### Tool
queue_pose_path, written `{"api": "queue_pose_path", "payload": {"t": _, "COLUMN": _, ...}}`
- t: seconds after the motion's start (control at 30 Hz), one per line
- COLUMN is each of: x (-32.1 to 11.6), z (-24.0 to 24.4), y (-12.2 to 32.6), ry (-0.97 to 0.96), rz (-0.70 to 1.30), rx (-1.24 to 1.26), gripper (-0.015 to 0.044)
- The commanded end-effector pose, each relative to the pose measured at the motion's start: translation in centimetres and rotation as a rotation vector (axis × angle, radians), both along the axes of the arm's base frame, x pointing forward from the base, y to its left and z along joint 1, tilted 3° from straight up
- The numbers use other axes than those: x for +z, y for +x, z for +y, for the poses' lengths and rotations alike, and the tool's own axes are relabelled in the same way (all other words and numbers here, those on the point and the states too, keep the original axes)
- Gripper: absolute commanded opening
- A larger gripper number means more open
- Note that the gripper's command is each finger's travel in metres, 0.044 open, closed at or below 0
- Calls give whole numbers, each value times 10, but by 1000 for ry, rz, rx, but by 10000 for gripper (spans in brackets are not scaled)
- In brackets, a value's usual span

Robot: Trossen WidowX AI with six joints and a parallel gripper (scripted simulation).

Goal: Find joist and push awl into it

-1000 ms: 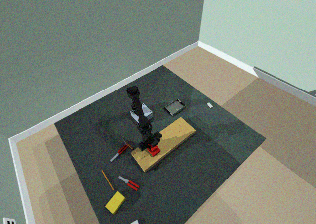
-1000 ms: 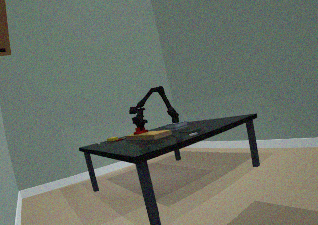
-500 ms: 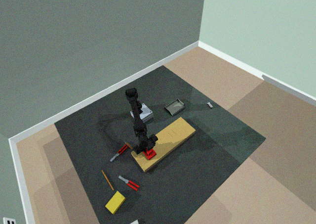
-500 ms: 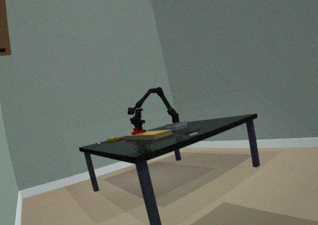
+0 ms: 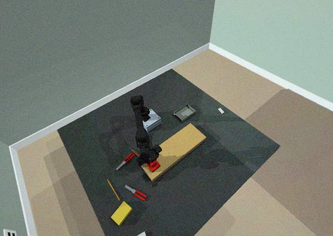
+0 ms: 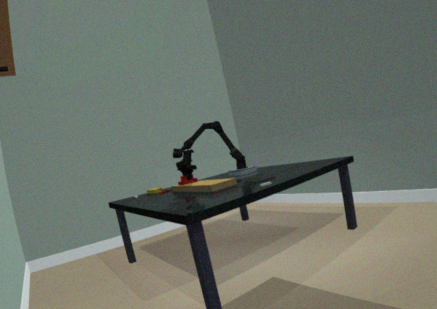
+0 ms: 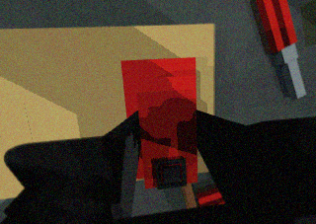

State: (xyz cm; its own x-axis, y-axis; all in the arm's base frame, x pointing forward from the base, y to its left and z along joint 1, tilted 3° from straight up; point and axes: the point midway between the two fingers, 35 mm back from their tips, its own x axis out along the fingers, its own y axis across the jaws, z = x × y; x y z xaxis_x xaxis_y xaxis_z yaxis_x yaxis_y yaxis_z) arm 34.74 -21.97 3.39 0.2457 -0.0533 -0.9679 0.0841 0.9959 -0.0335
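Observation:
The red stud finder is between the fingers of my gripper, which is shut on it. It is upright at the near left end of the tan floor panel; I cannot tell whether it touches the top. Its small dark display shows no readable mark. The grey tray is empty, beyond the panel's far end. The awl, with a brown handle and thin grey shaft, lies beside the panel, partly hidden by the gripper. The joist is hidden.
Red-handled pliers lie beside the awl; another pair lies off the panel's near end. A pencil-like orange stick and a yellow block are farther out. A small white piece lies beyond the tray.

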Motion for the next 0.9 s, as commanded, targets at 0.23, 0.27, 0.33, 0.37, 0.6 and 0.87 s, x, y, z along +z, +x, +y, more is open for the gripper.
{"api": "queue_pose_path", "payload": {"t": 0.23, "x": 0, "z": -2, "y": 0, "ry": 0, "rz": 0, "rx": -1, "gripper": 0}}
{"api": "queue_pose_path", "payload": {"t": 0.27, "x": 0, "z": -2, "y": 0, "ry": 0, "rz": 0, "rx": -1, "gripper": 0}}
{"api": "queue_pose_path", "payload": {"t": 0.33, "x": 3, "z": -2, "y": 0, "ry": 0, "rz": 0, "rx": -1, "gripper": 0}}
{"api": "queue_pose_path", "payload": {"t": 0.37, "x": 5, "z": -2, "y": 1, "ry": 0, "rz": 0, "rx": -1, "gripper": 0}}
{"api": "queue_pose_path", "payload": {"t": 0.6, "x": 39, "z": -5, "y": 4, "ry": -1, "rz": 0, "rx": 0, "gripper": 0}}
{"api": "queue_pose_path", "payload": {"t": 0.87, "x": 82, "z": -5, "y": 4, "ry": -2, "rz": 1, "rx": 1, "gripper": 0}}
